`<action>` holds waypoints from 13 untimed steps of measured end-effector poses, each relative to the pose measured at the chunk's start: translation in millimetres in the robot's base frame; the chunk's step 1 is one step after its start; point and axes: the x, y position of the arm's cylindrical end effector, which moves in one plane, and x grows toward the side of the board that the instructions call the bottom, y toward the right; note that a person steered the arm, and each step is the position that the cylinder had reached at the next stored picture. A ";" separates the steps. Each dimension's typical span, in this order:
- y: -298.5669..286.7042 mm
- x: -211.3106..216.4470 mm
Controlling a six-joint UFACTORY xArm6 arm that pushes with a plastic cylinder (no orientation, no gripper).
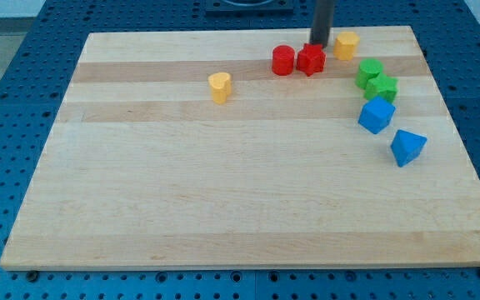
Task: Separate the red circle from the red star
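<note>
Red circle (pixel 283 60) touches red star (pixel 311 59); my tip (pixel 319 44) seemingly behind star.

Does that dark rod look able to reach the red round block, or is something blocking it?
Probably yes, by going around. My tip sits just behind the red star block, which lies between it and the red circle block. The wooden board left of the circle is open.

rod: upright, dark | my tip (pixel 319 45): down near view's top
</note>
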 end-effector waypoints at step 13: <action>-138.0 102.9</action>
